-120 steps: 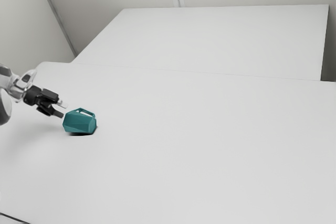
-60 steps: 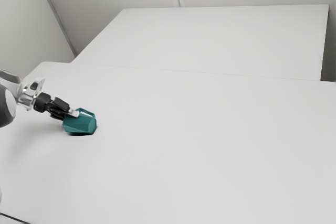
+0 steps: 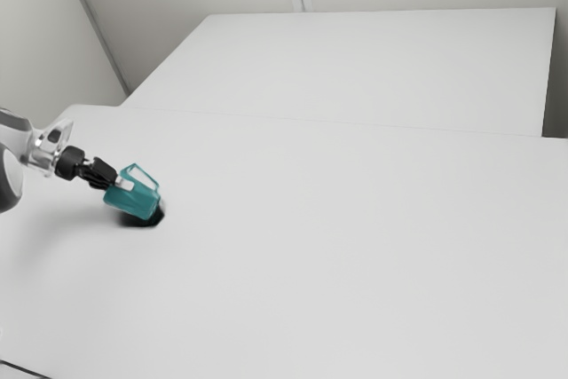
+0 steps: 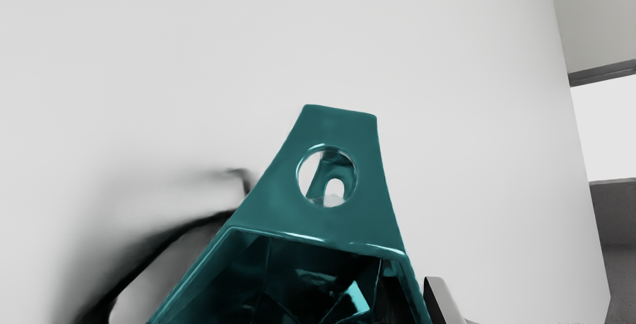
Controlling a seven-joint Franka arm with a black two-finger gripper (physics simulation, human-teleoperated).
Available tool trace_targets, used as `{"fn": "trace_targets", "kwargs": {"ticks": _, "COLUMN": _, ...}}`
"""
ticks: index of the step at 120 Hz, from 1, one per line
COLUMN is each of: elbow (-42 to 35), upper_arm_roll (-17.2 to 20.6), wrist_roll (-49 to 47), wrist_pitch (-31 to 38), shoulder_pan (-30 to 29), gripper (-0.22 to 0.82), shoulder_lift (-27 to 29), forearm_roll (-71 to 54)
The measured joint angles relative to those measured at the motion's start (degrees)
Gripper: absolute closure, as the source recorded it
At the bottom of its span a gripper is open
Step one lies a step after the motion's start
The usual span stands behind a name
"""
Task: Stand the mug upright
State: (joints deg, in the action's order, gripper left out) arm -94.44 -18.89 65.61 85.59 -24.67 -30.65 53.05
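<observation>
At the left of the exterior view, the teal mug [image 3: 133, 201] is held tilted over the tabletop [image 3: 337, 246], its handle [image 3: 148, 177] raised. Its wall is clamped by the tool [image 3: 124, 184]; in the wrist view, one finger [image 4: 442, 301] is seen outside, the other inside.

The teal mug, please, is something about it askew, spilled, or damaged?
Askew, yes: the mug is tilted in the gripper over the white table, mouth toward the gripper, rather than upright. That is probably just part of righting it. I see no spill or damage.
</observation>
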Motion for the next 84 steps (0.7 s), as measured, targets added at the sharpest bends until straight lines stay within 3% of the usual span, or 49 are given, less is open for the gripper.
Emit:
{"fn": "trace_targets", "kwargs": {"ticks": 37, "elbow": -1.4, "upper_arm_roll": 0.0, "wrist_roll": 0.1, "wrist_pitch": 0.6, "shoulder_pan": 6.4, "gripper": 0.78, "shoulder_lift": 9.1, "forearm_roll": -5.1}}
{"fn": "trace_targets", "kwargs": {"ticks": 51, "elbow": -3.2, "upper_arm_roll": 0.0, "wrist_roll": -2.3, "wrist_pitch": 4.7, "shoulder_pan": 11.5, "gripper": 0.78, "shoulder_lift": 13.9, "forearm_roll": -13.5}}
{"fn": "trace_targets", "kwargs": {"ticks": 84, "elbow": -7.3, "upper_arm_roll": 2.3, "wrist_roll": -13.6, "wrist_pitch": 18.9, "shoulder_pan": 24.0, "gripper": 0.79, "shoulder_lift": 19.3, "forearm_roll": -34.9}}
